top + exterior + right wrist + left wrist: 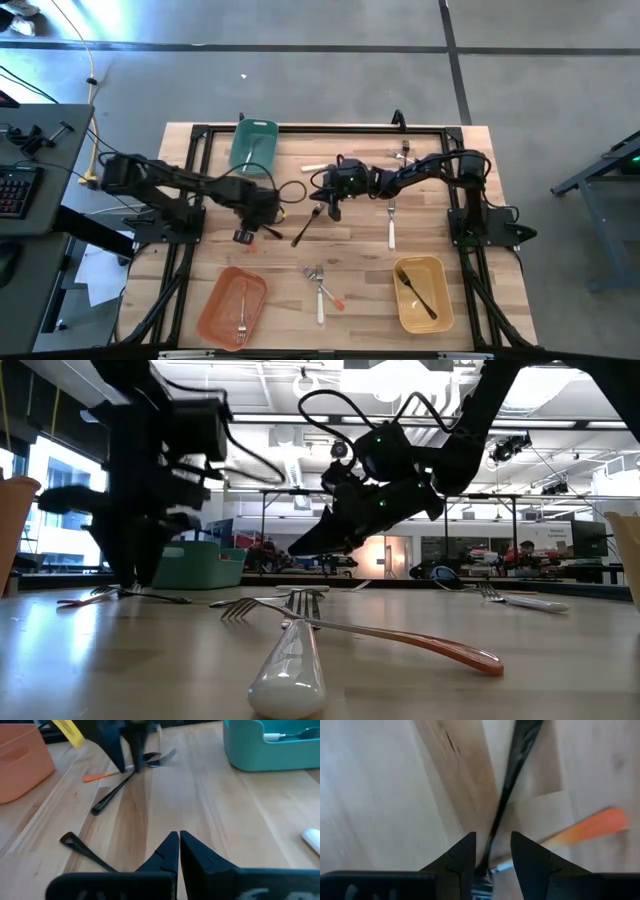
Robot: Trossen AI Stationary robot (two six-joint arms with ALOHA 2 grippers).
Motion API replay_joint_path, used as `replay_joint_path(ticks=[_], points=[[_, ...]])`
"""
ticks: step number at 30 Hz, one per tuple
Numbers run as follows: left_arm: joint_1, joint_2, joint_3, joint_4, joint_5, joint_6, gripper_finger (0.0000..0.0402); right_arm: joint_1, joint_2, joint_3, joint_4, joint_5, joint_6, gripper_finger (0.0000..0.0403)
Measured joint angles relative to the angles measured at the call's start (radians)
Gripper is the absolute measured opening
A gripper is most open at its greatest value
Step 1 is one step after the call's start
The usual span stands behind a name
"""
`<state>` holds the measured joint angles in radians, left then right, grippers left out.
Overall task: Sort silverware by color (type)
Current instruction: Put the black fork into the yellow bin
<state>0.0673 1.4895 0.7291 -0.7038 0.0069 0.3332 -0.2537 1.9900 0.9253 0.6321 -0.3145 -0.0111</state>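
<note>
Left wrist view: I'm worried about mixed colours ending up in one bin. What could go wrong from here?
1. The left gripper's open fingers straddle a black utensil that crosses an orange-tipped utensil; closing might pinch or drag both.
2. The shut right gripper hangs close by, near another black fork, so the arms could bump each other.

No readable text, label, brand, number or sign anywhere: none on the light wooden slatted table (350, 280), none on the teal, orange or yellow rectangular plastic bins, none on the dark arms, none legible in the room beyond.
</note>
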Motion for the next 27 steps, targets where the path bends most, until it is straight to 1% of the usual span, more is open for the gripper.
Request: replay_joint_path(ticks=[3,7,10,14,15,17,21,25,27], points=[[0.012,0.059,0.014,0.001,-0.029,0.028,0.0111,0.000,0.000,0.000,-0.001,0.000,-0.001,0.0000],[0.019,0.095,0.031,-0.014,-0.037,0.041,0.0097,-0.001,0.000,0.000,-0.001,0.000,-0.001,0.0000],[0.014,0.096,0.038,-0.018,-0.043,0.064,0.0072,-0.001,0.000,0.000,0.000,0.000,0.001,0.0000],[0.009,0.097,0.046,-0.023,-0.053,0.087,0.0017,-0.001,0.000,0.000,0.000,0.000,0.003,0.0000],[0.008,0.097,0.046,-0.024,-0.056,0.094,0.0010,-0.001,0.000,0.000,-0.001,0.000,0.002,0.0000],[0.006,0.094,0.046,-0.025,-0.059,0.098,0.0008,-0.001,0.000,0.000,0.000,0.001,-0.001,0.0000],[-0.005,0.057,0.039,-0.028,-0.087,0.093,0.0004,-0.004,-0.013,-0.001,-0.022,0.009,-0.001,0.0000],[0.009,-0.029,0.039,-0.019,-0.083,0.024,0.0003,-0.003,-0.073,-0.001,-0.102,0.026,-0.017,0.0000],[0.020,-0.086,0.034,0.003,-0.072,-0.019,0.0002,-0.001,-0.113,-0.014,-0.144,0.067,-0.030,0.0000]])
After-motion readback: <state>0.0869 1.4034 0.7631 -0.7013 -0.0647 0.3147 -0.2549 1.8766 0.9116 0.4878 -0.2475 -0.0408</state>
